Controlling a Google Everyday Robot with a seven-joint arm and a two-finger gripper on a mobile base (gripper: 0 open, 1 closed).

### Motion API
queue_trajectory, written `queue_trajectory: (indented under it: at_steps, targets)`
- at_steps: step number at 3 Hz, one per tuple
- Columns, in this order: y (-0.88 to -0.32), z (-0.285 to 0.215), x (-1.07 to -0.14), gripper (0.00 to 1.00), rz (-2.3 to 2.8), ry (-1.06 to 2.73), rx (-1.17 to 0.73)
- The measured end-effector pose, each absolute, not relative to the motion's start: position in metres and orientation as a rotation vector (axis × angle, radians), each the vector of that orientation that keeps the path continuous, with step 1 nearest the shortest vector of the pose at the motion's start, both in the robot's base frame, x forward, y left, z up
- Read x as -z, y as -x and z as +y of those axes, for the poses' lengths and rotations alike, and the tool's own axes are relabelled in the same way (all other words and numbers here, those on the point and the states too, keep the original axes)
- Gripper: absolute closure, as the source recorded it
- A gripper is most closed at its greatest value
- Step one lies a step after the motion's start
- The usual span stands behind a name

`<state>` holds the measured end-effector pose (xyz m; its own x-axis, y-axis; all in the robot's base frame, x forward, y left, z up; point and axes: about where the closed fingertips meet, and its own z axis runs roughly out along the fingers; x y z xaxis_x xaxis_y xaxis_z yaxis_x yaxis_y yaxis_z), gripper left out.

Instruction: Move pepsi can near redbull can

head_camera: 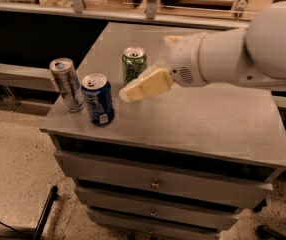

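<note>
Cabinet (208, 126) of grey drawers fills most of the view, and three cans stand on the left part of its flat top. The white robot arm (243, 49) reaches in from the right above the top. At its end the cream-coloured gripper (128, 93) points left and slightly down. It holds nothing, and it is fully open. The redbull can (66, 85) stands upright by the left edge. The pepsi can (98, 100) stands upright just beside it, near the front edge, left of the gripper's tip and clear of it. The green can (134, 64) stands behind, close to the gripper.
</note>
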<state>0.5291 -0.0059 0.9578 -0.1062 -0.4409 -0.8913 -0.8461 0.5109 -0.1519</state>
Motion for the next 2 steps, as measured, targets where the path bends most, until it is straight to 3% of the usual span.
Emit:
queue_trajectory:
  at_steps: [1,2]
  targets:
    - [-0.5233,-0.0625,-0.9741,0.00,1.718,0.984,-0.456]
    - [-0.5232,-0.0622,-0.9742,0.00,1.717,0.985,-0.456]
